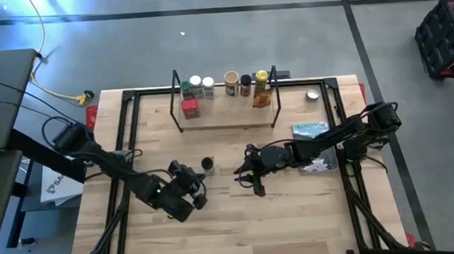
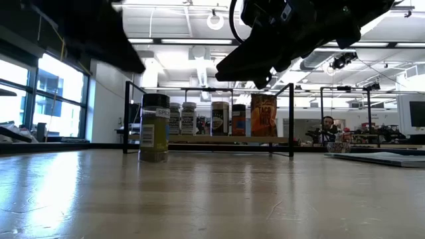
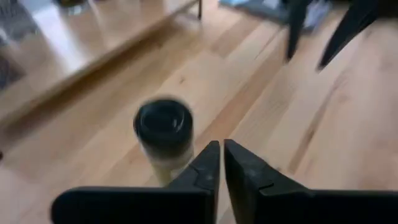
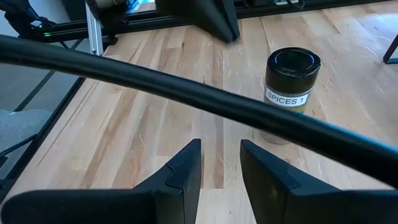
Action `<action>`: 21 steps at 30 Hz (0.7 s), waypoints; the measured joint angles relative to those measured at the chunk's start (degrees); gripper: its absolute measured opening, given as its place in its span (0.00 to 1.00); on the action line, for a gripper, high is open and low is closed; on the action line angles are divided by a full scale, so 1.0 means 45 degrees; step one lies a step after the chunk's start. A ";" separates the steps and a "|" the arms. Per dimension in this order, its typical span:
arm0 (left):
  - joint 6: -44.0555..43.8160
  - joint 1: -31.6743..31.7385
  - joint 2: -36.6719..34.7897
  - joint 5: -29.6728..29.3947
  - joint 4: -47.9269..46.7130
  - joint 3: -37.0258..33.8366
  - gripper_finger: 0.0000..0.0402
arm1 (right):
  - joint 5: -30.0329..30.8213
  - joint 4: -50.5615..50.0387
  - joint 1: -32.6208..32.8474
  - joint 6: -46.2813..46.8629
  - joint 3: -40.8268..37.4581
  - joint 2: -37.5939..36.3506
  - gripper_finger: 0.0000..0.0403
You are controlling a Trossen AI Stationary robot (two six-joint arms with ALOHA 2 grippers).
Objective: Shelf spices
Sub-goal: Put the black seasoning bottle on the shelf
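High view shows one jar (image 1: 207, 163) with a black lid standing alone on the table (image 1: 297, 218), away from the shelf (image 1: 226, 115). On the shelf I count about six jars and one orange packet (image 1: 261, 100), so most of the work seems done and this last jar is what is left, as far as I can see.

The jar stands just beside the left gripper (image 1: 194, 177), a little ahead of its fingertips and to one side, not touching. In the left wrist view the jar (image 3: 163, 134) is near the fingers (image 3: 208, 165), which are pressed together and hold nothing.

The right gripper (image 1: 250, 173) is on the other side of the jar, near but apart. In the right wrist view its fingers (image 4: 186, 162) stand partly open with only bare table between them, and the jar (image 4: 289, 87) is ahead of them.
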 joint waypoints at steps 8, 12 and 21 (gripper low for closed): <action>-0.2599 0.0868 0.2041 0.1544 -0.1103 0.0000 0.37 | -0.0001 -0.0006 0.0000 0.0000 0.0000 0.0000 0.26; -0.2285 0.1287 0.2706 0.0675 -0.0623 -0.0005 0.55 | -0.0001 -0.0034 0.0000 0.0000 0.0000 0.0000 0.26; -0.1002 0.2219 0.3067 -0.0794 0.1086 0.0000 0.68 | -0.0001 -0.0039 0.0000 0.0059 0.0000 0.0000 0.26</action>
